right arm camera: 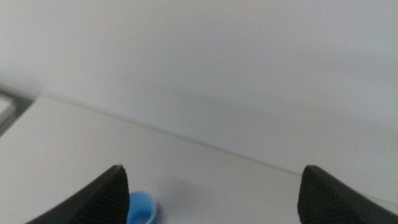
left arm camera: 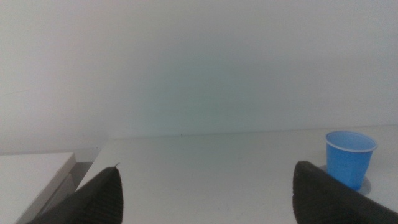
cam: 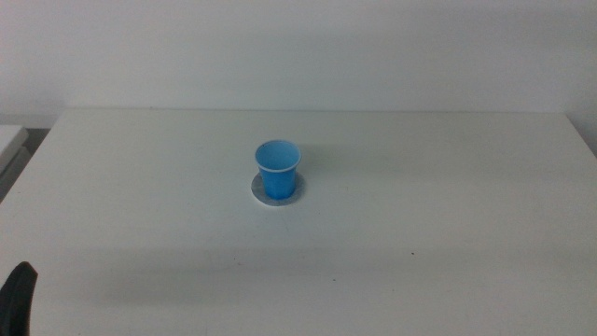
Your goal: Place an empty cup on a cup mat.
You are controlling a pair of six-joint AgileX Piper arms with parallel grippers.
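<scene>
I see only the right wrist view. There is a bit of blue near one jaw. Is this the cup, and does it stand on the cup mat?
Observer: Yes. In the middle view the cup stands upright on the cup mat, near the centre of the table.
Operator: Is some gripper holding it?
Observer: No. The left gripper is open and apart from the cup; only its dark tip shows at the bottom left corner of the middle view.
Operator: And my right gripper?
Observer: The right gripper is open too, and the middle view does not show it at all.
Operator: Is something inside the cup?
Observer: From above, only its blue inside shows.
</scene>
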